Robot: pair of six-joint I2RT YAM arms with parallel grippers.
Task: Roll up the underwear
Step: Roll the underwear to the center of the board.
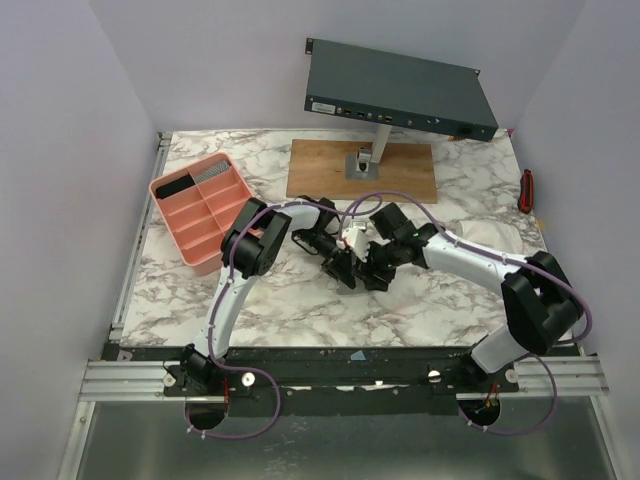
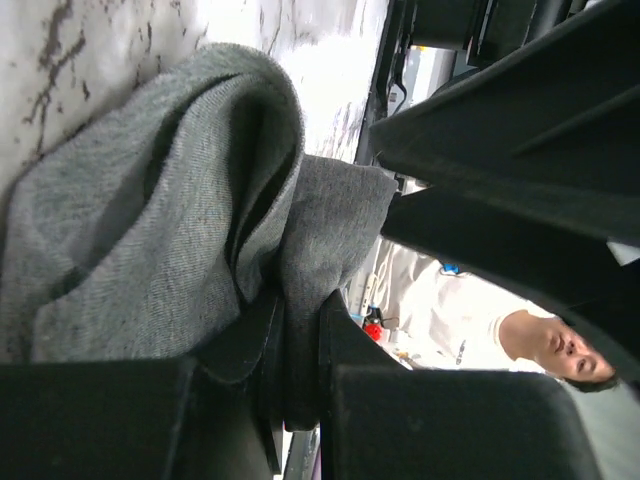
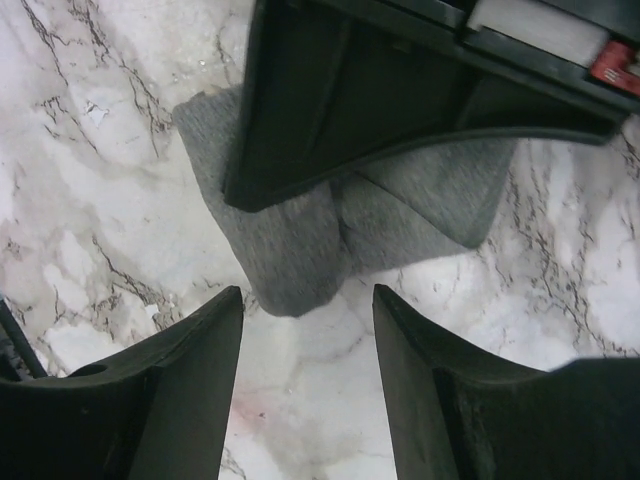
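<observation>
The grey underwear lies bunched and partly folded on the marble table. In the left wrist view its folds fill the left half of the frame. My left gripper is shut on a fold of the cloth, and its black body covers the far part of the cloth in the right wrist view. My right gripper is open and empty, its fingers just short of the cloth's near edge, low over the table. In the top view both grippers, left and right, meet at the table's middle and hide the underwear.
A pink compartment tray sits at the back left. A wooden board with a metal stand carries a dark flat device at the back. A red-handled tool lies at the right edge.
</observation>
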